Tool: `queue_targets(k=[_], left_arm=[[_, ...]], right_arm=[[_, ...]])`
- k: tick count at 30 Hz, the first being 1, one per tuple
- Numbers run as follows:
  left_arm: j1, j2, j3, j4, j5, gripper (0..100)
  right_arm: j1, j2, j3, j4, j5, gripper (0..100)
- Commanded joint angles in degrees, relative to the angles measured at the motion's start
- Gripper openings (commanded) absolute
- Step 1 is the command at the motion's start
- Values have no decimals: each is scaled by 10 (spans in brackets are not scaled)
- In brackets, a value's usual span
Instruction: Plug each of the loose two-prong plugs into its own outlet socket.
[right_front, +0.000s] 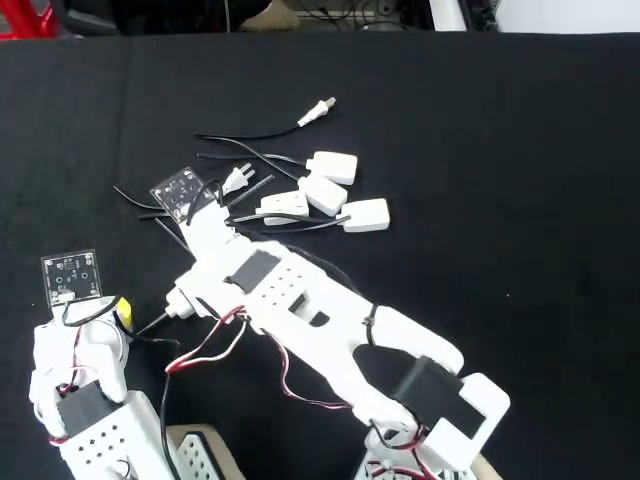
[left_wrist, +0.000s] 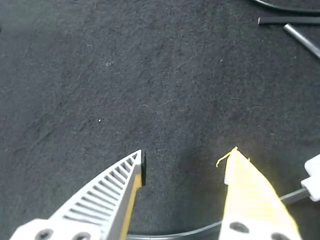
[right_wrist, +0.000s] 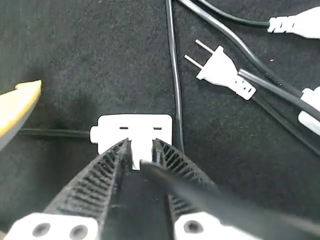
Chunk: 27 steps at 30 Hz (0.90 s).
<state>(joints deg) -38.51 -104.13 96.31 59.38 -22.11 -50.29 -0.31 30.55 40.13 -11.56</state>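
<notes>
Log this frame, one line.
left gripper: open, over table | right gripper: shut on plug at outlet socket | second plug: loose

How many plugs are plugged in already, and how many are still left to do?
None looks plugged in for sure yet. In hand: the right gripper is shut on a white plug, held against a socket; whether its prongs are in, I cannot tell. Left: a loose plug with bare prongs, and a farther plug. The left gripper hangs open over the cloth.
</notes>
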Motion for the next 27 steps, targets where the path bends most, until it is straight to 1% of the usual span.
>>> queue_targets(k=[1, 7, 12, 17, 22, 27], left_arm=[[29, 0, 10, -1, -26, 266], [35, -1, 10, 10, -36, 266], [35, -1, 10, 10, -36, 266], [35, -1, 10, 11, -36, 266], [35, -1, 10, 11, -36, 266], [35, -1, 10, 11, -36, 266]], right_arm=[[5, 1, -21, 10, -5, 11], [21, 3, -20, 1, -4, 11], [23, 40, -26, -22, -3, 11], [23, 60, -45, 2, -3, 11], [24, 62, -31, 2, -1, 11], [25, 61, -22, 8, 18, 11]])
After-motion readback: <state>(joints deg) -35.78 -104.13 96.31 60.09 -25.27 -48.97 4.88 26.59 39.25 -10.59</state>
